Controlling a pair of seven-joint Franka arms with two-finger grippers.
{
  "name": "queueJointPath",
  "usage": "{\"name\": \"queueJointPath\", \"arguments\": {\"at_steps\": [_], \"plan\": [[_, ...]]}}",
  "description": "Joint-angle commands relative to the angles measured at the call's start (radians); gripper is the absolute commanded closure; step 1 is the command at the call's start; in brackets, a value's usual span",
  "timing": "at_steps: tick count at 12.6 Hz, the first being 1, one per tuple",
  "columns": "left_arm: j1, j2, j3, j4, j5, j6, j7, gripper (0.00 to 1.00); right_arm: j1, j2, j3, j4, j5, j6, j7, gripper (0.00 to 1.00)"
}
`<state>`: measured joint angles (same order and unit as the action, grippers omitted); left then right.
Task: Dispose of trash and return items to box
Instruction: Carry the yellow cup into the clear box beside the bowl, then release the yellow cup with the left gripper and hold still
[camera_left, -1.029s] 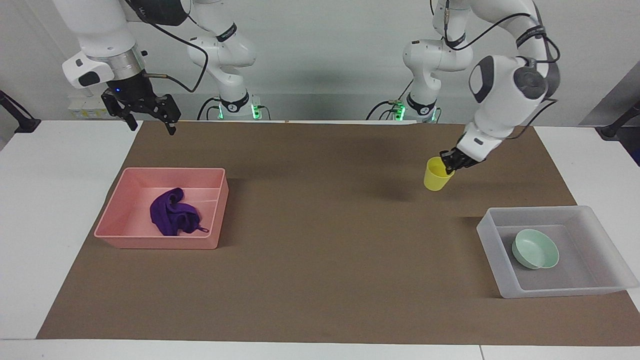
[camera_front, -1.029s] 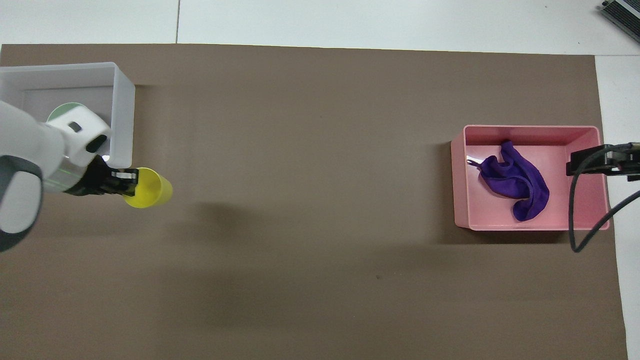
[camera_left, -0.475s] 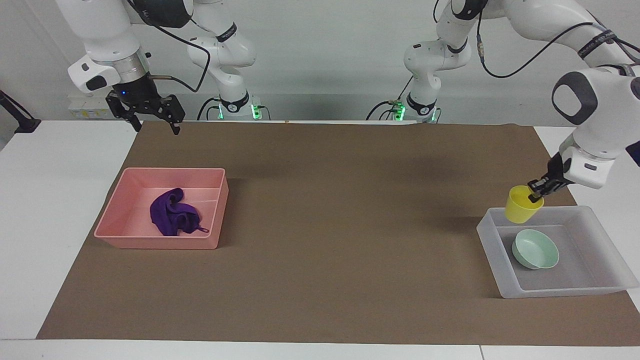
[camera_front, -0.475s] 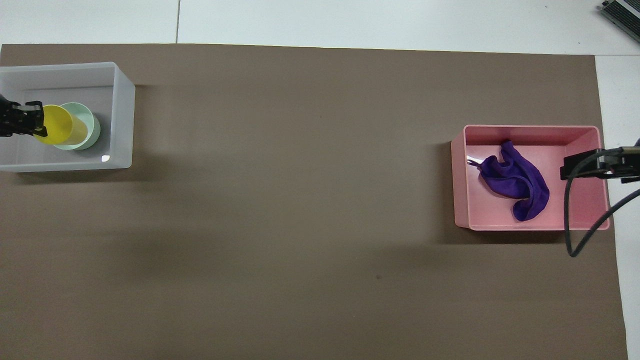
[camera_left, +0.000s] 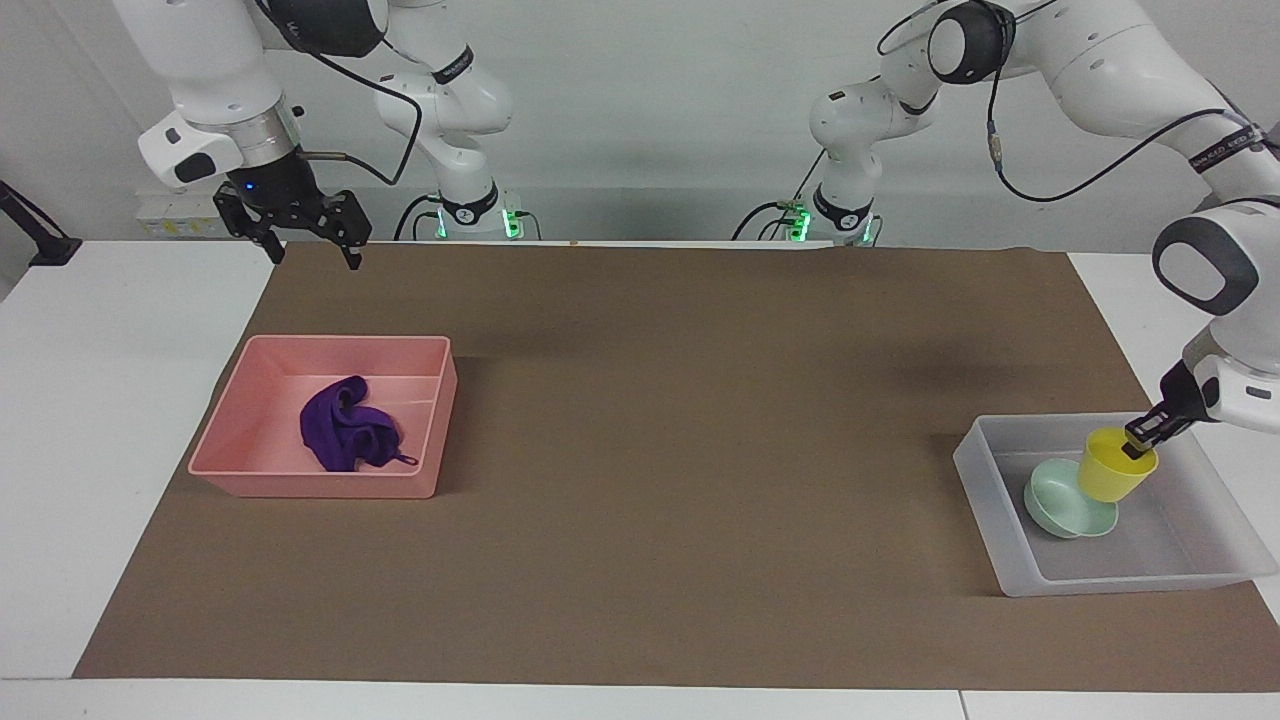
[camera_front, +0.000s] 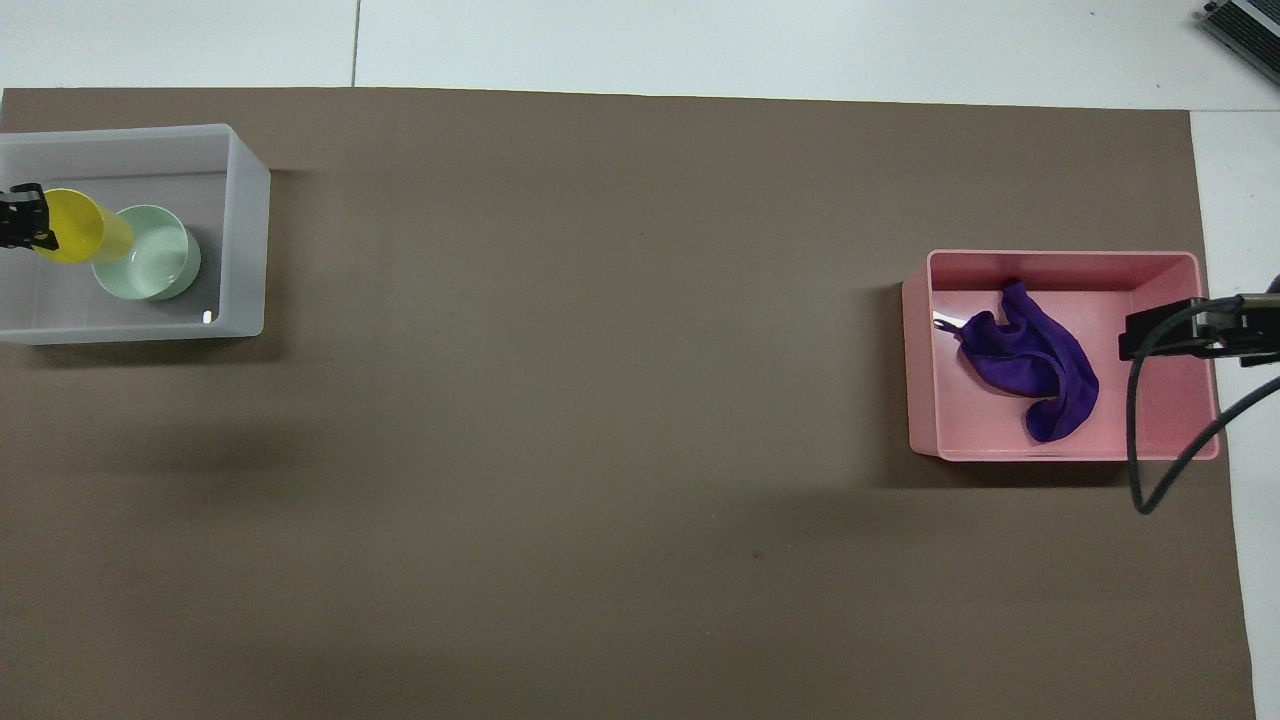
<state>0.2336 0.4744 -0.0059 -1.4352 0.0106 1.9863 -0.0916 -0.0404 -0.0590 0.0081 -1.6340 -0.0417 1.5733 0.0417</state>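
Observation:
My left gripper (camera_left: 1140, 447) is shut on the rim of the yellow cup (camera_left: 1112, 470) and holds it tilted, up over the translucent box (camera_left: 1010, 560), beside the mint-green bowl (camera_left: 1062, 505) on the box floor. In the overhead view the cup (camera_front: 75, 225) and left gripper (camera_front: 25, 222) are next to the bowl (camera_front: 150, 265) in the box (camera_front: 245, 230). The purple rag (camera_left: 345, 425) lies crumpled in the pink bin (camera_left: 320, 485); it also shows in the overhead view (camera_front: 1030, 360). My right gripper (camera_left: 305, 240) is open and empty, high over the mat corner by the pink bin.
A brown mat (camera_left: 680, 400) covers the table between the two bins. The pink bin (camera_front: 1060, 262) stands at the right arm's end and the box at the left arm's end. The right arm's cable (camera_front: 1150, 450) hangs over the pink bin's edge.
My left gripper has carried the yellow cup from over the mat to over the box, and still holds it up by the bowl. My right gripper has hardly moved.

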Motion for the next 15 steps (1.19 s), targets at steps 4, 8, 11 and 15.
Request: {"name": "queueJointPath", "arguments": {"at_steps": [4,8,11,15], "plan": [[0.003,0.052,-0.008,0.018,0.011,0.032,0.004,0.94,-0.006,-0.013,0.001,-0.021,0.013,0.017,-0.016,0.00],[-0.008,0.047,-0.008,0.029,0.014,0.019,0.044,0.00,-0.009,-0.021,0.001,-0.040,0.008,0.017,-0.017,0.00],[-0.010,-0.008,-0.011,0.032,0.016,-0.026,0.044,0.00,-0.007,-0.022,0.001,-0.040,0.008,0.016,-0.014,0.00],[-0.054,-0.163,-0.034,0.032,0.017,-0.306,0.043,0.00,-0.018,-0.021,0.001,-0.041,0.008,0.017,-0.016,0.00]]}}
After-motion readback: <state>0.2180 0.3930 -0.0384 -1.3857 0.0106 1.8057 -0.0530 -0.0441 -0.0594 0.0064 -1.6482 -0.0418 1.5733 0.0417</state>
